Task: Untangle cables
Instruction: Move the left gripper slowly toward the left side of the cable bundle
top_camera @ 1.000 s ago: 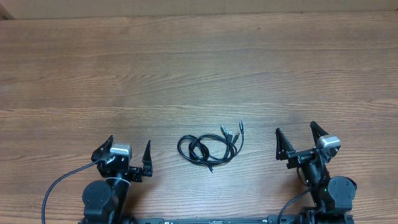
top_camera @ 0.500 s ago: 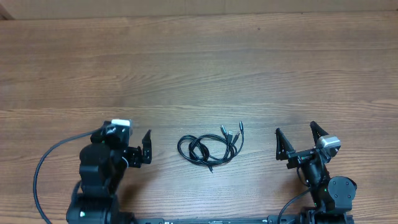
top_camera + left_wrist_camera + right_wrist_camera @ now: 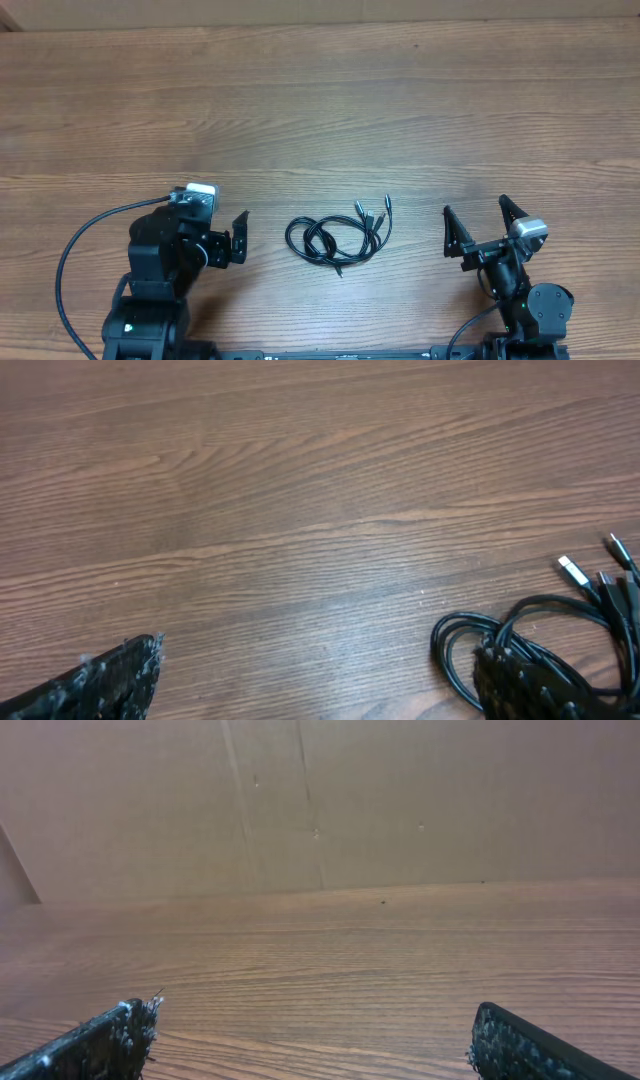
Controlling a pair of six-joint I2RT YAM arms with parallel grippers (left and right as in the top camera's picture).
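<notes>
Overhead view: the cables (image 3: 338, 238) lay in one loose tangled coil on the wooden bench (image 3: 320, 100), at lower centre of the frame. They sat between the left tool (image 3: 318, 660) and the right tool (image 3: 475, 208) and touched neither. The bundle's long axis ran left to right, and its silvery plug ends (image 3: 372, 212) fanned toward the upper right. Both tools stood with fingers spread wide, nothing between them. In the left wrist view the coil occupied the lower right corner.

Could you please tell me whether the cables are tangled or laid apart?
Tangled: the cables lie as one heap of overlapping, crossing loops.
</notes>
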